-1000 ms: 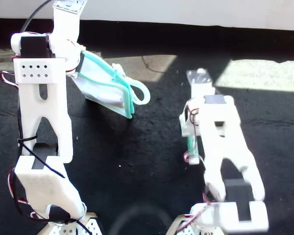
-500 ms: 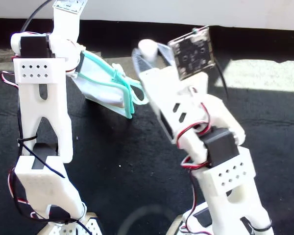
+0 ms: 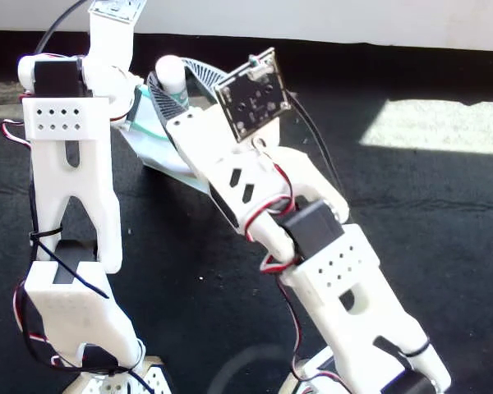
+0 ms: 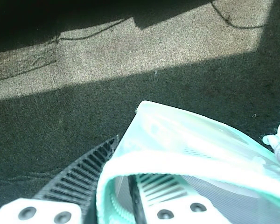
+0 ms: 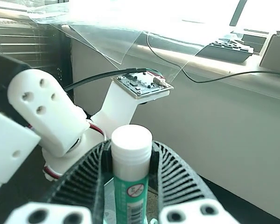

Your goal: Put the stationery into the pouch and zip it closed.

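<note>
I am clamping the glue stick (image 5: pixel 131 140) in my right gripper (image 5: pixel 130 148), its white cap protruding above the jaws. Released here, it may be missing the opening, because my left gripper (image 4: pixel 123 184) is pinching the pouch (image 4: pixel 191 140) tilted above the table (image 3: pixel 444 213): translucent teal mesh with a bright rim.

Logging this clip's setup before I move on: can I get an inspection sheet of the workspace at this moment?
Surface: table under black cloth, with a sunlit patch on its far side.
Job's things: mint-edged pouch, tilted; glue stick, white cap outward, close to the pouch.
Clutter: nothing seen.
Grippers: left gripper shut on the pouch; right gripper shut on the glue stick.
Cables: servo wires along the arms; thin cable lying on the cloth.
Surroundings: white wall behind the table.
</note>
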Motion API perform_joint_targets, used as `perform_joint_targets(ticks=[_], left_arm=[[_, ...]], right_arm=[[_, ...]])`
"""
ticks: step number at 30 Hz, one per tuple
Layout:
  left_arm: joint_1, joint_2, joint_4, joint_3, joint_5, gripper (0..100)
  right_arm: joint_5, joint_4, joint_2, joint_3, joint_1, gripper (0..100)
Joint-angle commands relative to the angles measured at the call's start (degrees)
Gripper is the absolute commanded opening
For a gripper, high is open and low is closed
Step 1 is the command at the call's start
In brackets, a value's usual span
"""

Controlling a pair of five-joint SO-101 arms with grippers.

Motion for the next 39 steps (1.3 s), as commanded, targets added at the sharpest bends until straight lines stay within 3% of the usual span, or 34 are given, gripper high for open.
perform_joint_targets(ticks=[1,17,23,36,39], left_arm=[[0.84,2.24,-0.35,0.04,-0.53,1],[0.75,1.89,-0.35,0.04,-0.53,1],[0.75,2.07,-0.35,0.04,-0.53,1],[0.75,1.98,-0.35,0.04,-0.53,1],[0.75,1.98,-0.35,0.04,-0.53,1]], right_arm=[[0.26,-2.86,2.15,-0.57,-0.4,0.6],[0.53,0.66,13.49,-1.54,0.92,1.1],[0.18,16.48,14.11,-11.56,1.01,17.6],[0.35,18.95,13.58,-23.52,1.27,15.7],[0.53,19.03,13.58,-25.1,4.88,13.4]])
